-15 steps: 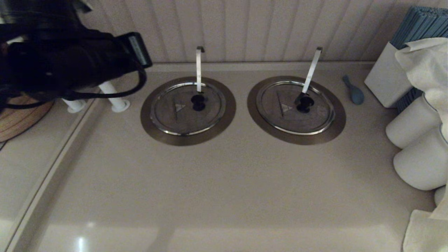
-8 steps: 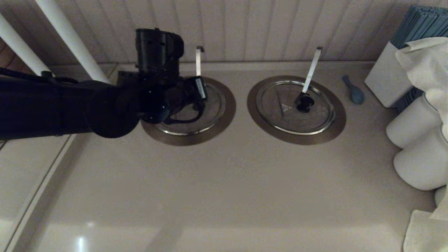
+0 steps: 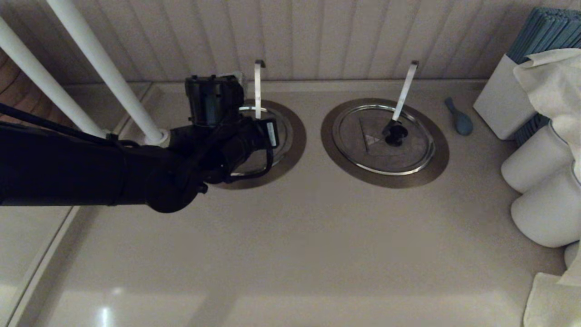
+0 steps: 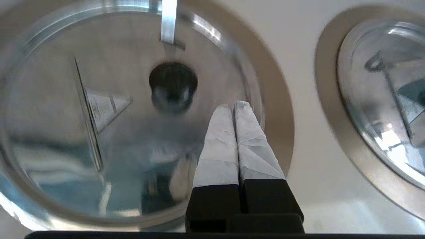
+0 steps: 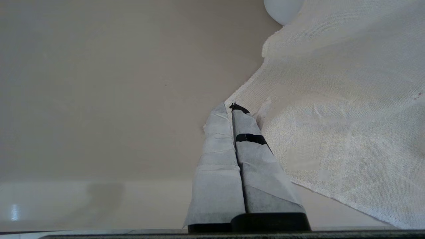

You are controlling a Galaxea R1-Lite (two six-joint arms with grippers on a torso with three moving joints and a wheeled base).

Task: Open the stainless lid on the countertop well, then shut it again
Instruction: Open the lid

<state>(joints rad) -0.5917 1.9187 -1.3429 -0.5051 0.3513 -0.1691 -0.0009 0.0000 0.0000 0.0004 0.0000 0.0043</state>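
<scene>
Left gripper (image 4: 233, 105) — fingers pressed together — above one stainless lid (image 4: 59, 139).

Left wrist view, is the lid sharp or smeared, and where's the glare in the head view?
Left wrist view: the stainless lid and its black knob are smeared, with bright streaks on the rim, while the shut left gripper is crisp. Head view: dim overall, with a small glare patch on the counter at the near left edge.

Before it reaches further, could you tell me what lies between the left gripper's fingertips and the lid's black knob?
Nothing: the left wrist view shows only bare lid surface between the left gripper and the black knob of the stainless lid.
</scene>
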